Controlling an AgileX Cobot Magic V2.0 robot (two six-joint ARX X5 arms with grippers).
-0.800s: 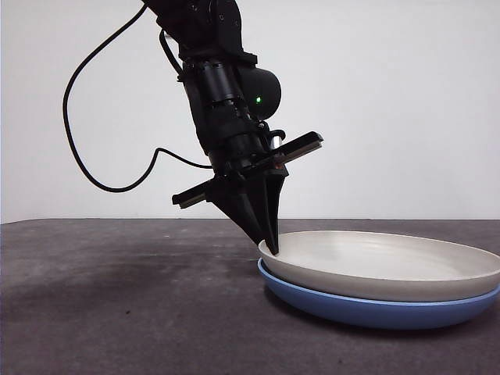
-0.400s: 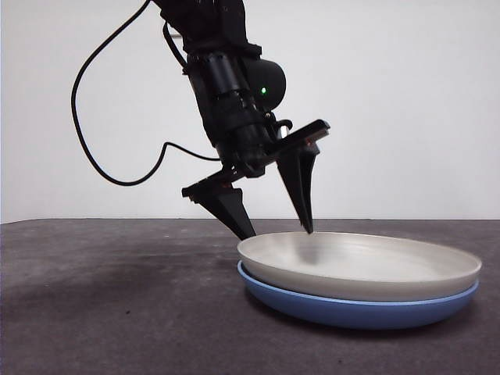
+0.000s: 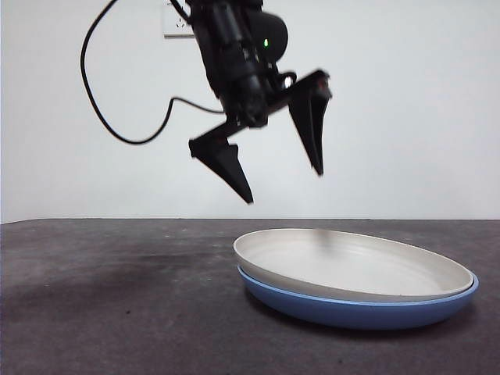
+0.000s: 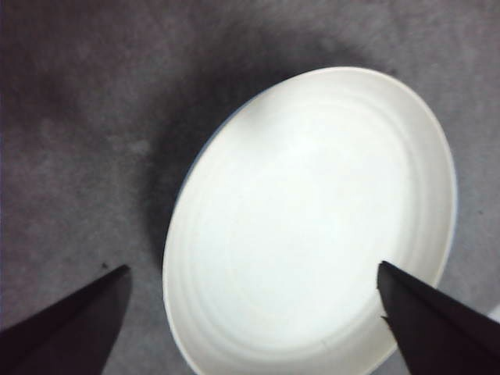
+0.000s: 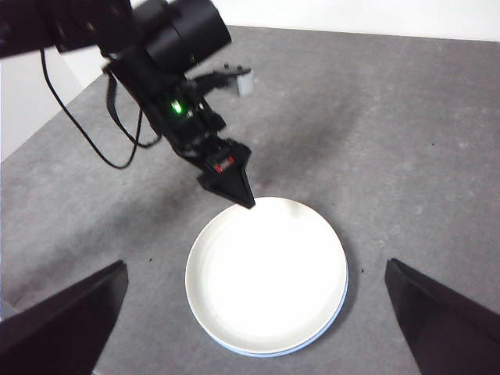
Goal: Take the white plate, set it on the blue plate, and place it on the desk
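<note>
The white plate (image 3: 351, 266) sits nested on the blue plate (image 3: 359, 308), lower right. The left gripper (image 3: 281, 183) hangs spread and empty at upper centre; the right gripper (image 5: 250, 328) waits, spread too. Stacking looks done; moving the stack calls for a fresh rim grip.

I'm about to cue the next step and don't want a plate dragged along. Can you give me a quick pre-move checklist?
1. White plate sits nested in the blue plate: ok.
2. Left gripper jaws open and holding nothing: ok.
3. Left gripper hangs above the stack, apart from the white plate's rim: ok.
4. Right gripper jaws open, high above the plates, away from the left arm: ok.
5. Blue plate rests flat on the desk: ok.
6. Stack centred evenly: cannot tell; the white plate looks slightly tilted.
</note>
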